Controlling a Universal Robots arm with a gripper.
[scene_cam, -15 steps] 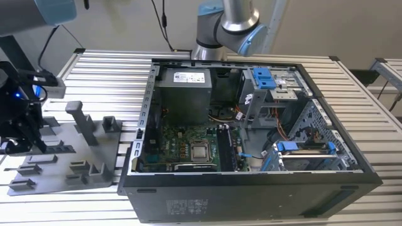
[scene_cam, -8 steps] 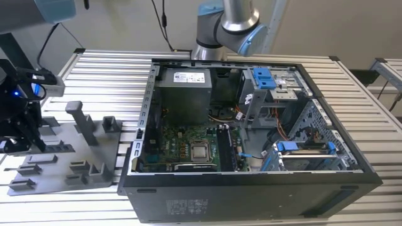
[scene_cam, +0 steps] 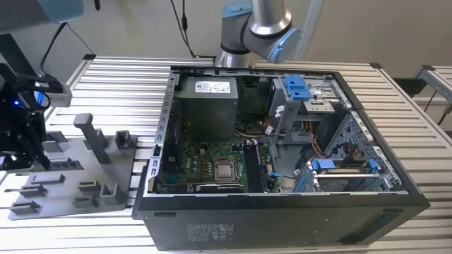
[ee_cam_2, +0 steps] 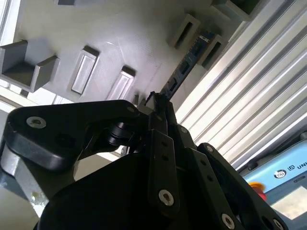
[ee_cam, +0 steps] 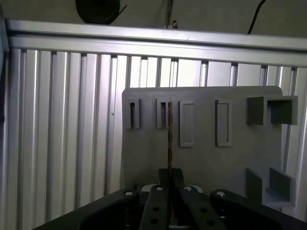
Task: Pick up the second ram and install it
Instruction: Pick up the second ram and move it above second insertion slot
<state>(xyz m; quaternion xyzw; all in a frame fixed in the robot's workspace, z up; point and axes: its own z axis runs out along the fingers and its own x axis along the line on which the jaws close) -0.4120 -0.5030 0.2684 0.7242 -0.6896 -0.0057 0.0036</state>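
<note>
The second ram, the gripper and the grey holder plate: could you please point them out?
second ram (ee_cam_2: 181, 67), second wrist view, middle of its board.
gripper (ee_cam: 170, 173), first wrist view, midway between the tips of its jaws.
grey holder plate (ee_cam: 206, 165), first wrist view, bare face below the slots.

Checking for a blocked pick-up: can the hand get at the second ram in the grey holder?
Probably yes. The hand seems closed on the second ram, which stands on edge in the grey holder. The slots beside it look empty, so nothing crowds it.
</note>
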